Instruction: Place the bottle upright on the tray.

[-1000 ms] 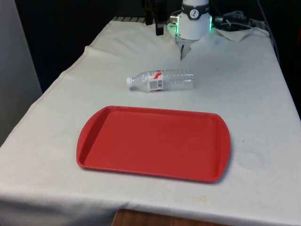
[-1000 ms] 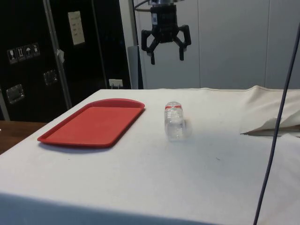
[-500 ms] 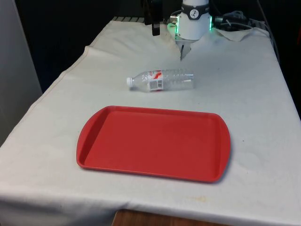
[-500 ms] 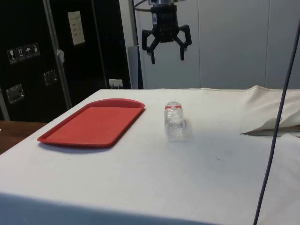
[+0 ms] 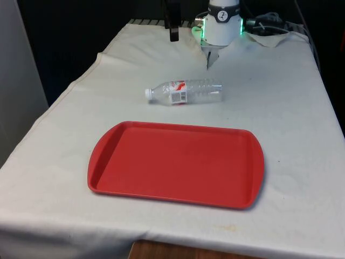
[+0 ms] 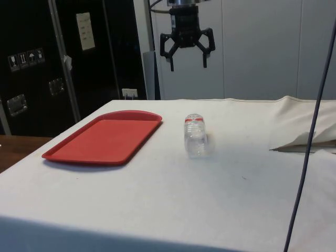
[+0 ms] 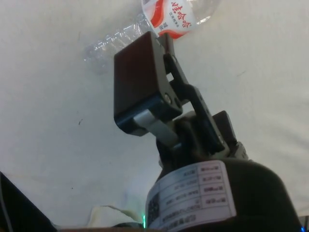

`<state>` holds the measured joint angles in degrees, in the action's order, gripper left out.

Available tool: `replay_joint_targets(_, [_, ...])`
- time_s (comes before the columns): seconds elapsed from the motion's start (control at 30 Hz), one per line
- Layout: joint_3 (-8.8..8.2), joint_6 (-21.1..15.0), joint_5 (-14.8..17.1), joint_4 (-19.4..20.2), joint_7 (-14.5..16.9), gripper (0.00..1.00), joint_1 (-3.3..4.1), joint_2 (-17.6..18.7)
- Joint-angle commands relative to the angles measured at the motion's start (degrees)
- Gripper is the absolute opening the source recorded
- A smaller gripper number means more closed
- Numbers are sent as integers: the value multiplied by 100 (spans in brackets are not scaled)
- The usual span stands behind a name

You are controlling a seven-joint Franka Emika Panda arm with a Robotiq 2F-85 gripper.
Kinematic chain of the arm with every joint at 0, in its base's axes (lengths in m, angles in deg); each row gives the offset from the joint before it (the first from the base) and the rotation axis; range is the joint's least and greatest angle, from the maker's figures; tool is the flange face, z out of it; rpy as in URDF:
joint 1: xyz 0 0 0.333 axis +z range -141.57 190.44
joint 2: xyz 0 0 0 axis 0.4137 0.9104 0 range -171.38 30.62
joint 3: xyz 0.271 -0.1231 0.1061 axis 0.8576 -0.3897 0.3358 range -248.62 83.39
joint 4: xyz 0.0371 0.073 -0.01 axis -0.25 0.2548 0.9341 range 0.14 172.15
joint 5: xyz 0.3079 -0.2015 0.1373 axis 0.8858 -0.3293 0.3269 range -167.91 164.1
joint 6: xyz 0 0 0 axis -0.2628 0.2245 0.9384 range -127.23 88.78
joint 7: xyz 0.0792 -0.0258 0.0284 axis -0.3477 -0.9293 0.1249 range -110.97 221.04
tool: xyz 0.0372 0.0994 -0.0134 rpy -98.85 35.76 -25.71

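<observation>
So far: none of the task looks done; the bottle is untouched and the tray holds nothing.

Bottle: a clear plastic bottle (image 5: 185,91) with a red and white label lies on its side on the white cloth (image 5: 280,97), its white cap pointing to the front view's left. It sits just beyond the tray's far edge, apart from it and not touching it.

Tray: a red rectangular tray (image 5: 176,163) with a raised rim lies flat on the cloth, nearer the front camera than the bottle.

Gripper: the black gripper (image 6: 187,55) hangs high in the air in the side view, well above the bottle, fingers pointing down and spread wide, holding nothing.

Wrist view: the bottle's label end (image 7: 170,14) shows on the cloth past one dark finger pad (image 7: 140,72).

Left to do, as a judgement: descend onto the bottle, close on it, lift it, turn it from lying to standing, carry it over the tray and set it down on its base.

Likely difficulty: the round bottle may roll when touched.
</observation>
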<state>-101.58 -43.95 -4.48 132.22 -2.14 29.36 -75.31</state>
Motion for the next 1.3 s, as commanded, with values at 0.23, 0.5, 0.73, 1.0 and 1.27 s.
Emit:
replay_joint_targets(0.23, [-80, 0, 52, -189, -69, 100, -11, 172])
replay_joint_targets(0.5, [-160, 52, 309, -258, 63, 100, -11, 292])
replay_joint_targets(0.73, [-241, 138, 613, -298, 281, 100, -17, 372])
replay_joint_targets(1.0, [-327, 178, 825, -304, 487, 100, -11, 453])
replay_joint_targets(1.27, [-424, 350, 1369, -378, 940, 100, -23, 602])
